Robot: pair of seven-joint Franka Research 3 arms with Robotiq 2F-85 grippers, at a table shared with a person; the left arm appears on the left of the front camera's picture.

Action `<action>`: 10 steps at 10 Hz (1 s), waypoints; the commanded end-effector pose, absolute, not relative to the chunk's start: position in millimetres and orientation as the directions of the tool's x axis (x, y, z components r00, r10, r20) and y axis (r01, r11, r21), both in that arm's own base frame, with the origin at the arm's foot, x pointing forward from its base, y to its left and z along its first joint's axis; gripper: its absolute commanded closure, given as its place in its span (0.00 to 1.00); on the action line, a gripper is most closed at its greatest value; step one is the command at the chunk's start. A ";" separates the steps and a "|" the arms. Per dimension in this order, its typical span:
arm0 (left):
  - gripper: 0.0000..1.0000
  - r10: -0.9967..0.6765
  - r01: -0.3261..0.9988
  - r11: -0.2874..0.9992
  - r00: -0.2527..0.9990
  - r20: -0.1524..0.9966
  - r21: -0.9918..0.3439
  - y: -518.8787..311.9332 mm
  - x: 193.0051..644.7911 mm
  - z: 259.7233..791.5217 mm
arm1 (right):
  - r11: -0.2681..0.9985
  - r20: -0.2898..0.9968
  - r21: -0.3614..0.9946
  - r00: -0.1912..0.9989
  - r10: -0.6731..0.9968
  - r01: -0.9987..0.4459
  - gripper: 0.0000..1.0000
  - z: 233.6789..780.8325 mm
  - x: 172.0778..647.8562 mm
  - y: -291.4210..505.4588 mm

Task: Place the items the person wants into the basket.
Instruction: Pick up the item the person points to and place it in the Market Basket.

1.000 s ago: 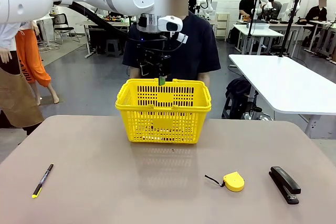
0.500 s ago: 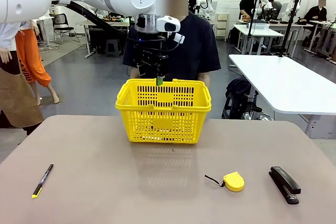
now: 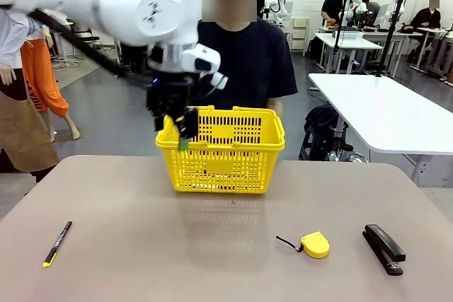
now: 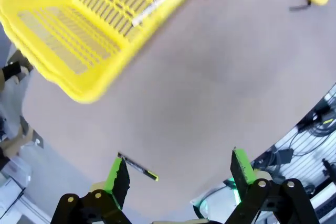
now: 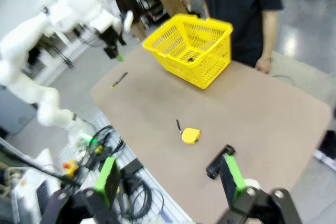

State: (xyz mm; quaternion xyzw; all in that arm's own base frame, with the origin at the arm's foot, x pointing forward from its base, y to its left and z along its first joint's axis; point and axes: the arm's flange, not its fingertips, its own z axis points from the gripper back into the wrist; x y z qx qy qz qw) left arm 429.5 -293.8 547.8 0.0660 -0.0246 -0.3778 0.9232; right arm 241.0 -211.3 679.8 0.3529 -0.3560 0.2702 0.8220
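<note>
The yellow basket (image 3: 221, 148) stands at the table's far middle, in front of the person (image 3: 248, 54) in the navy T-shirt. My left gripper (image 3: 180, 129) hangs open and holds nothing, just outside the basket's left rim. Its wrist view looks down between the green pads (image 4: 118, 174) at the thin black pen (image 4: 137, 166) with its yellow tip. The basket (image 4: 79, 40) there holds the white marker (image 4: 149, 9) and a blurred dark item. The pen (image 3: 56, 243) lies near the table's front left. My right gripper (image 5: 169, 179) is open, high above the table's near right.
A round yellow tape measure (image 3: 315, 244) and a black stapler (image 3: 383, 249) lie at the front right of the table. The person's hand (image 5: 262, 65) rests at the far edge beside the basket (image 5: 189, 48). Cables hang below the near table edge.
My left gripper has swung from above the basket's far rim to the left and down, past its left rim. Nothing on the table has moved.
</note>
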 end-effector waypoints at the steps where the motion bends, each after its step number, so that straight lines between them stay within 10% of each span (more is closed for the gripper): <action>1: 0.00 -0.719 0.706 0.693 0.693 0.060 0.145 -246.8 380.5 524.5 | 0.586 0.792 0.383 0.580 0.189 -0.714 0.00 682.6 241.7 -211.4; 10: 0.00 -0.683 0.671 0.724 0.730 0.032 0.156 -239.2 371.7 518.0 | 0.586 0.792 0.383 0.580 0.189 -0.714 0.00 682.6 241.7 -211.4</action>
